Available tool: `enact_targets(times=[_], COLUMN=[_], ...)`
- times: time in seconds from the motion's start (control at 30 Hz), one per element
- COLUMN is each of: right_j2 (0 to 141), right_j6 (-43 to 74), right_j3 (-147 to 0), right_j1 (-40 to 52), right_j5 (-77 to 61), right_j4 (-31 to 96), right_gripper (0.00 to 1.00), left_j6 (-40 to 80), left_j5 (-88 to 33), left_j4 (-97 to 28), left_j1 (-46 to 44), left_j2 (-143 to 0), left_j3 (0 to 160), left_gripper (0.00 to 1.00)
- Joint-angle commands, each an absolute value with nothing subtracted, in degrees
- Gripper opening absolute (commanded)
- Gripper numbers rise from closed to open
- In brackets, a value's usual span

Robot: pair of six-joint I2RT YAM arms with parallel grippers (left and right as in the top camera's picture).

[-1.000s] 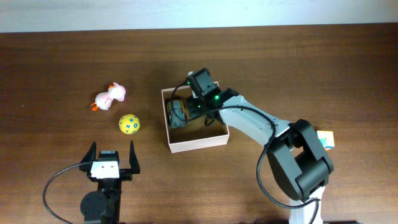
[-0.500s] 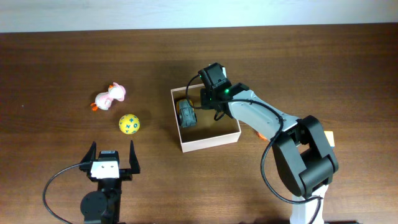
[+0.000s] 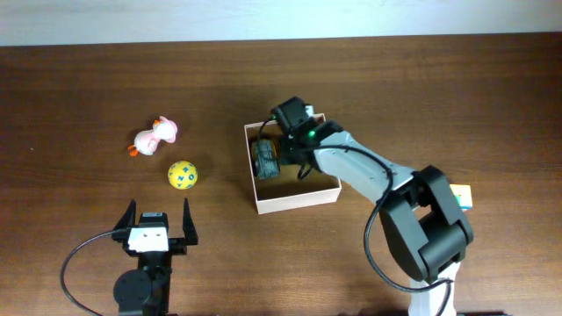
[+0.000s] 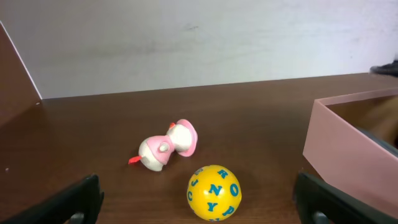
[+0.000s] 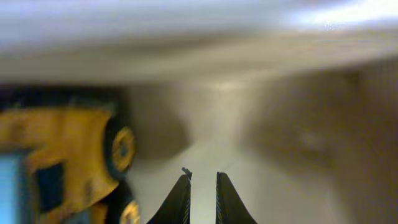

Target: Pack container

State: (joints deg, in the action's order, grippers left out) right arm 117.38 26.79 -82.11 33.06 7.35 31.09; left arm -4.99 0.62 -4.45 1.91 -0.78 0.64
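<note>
1. The right claw [image 5: 203, 193] is pinched shut on nothing, its tips low inside the box [image 3: 297, 199], just beside a yellow truck [image 5: 68, 155] lying there.
2. The box sits mid-table, open side up. It is thin cardboard, so probably light and apt to slide or dent. A wall's top edge looks the best hold.
3. The left claw [image 3: 159, 226] stands wide open and empty at the near edge.
4. A ball [image 3: 182, 174] and a duck [image 3: 157, 135] lie left of the box. The ball may roll.

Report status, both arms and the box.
Left tool open, parked. Right tool shut, empty, in container. Toy truck packed; ball, duck outside. Nothing blocking.
</note>
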Motion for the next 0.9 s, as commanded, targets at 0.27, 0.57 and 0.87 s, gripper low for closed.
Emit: enact_targets(times=[0.27, 0.57, 0.87], right_j2=[117.62, 117.62, 117.62], right_j6=[27.33, 27.31, 27.33], right_j3=[-81.97, -81.97, -81.97], right_j1=[37.23, 37.76, 40.23], right_j5=[5.89, 1.41, 0.6], right_j4=[37.17, 38.57, 37.28], right_gripper=[0.07, 0.07, 0.08], left_j6=[-5.91, -5.91, -5.91], left_j5=[0.19, 0.19, 0.19], left_j4=[-4.78, -4.78, -4.78], left_j1=[2.15, 2.15, 2.15], left_j2=[-0.3, -0.3, -0.3], left_j3=[0.49, 0.49, 0.49], left_gripper=[0.99, 0.99, 0.99])
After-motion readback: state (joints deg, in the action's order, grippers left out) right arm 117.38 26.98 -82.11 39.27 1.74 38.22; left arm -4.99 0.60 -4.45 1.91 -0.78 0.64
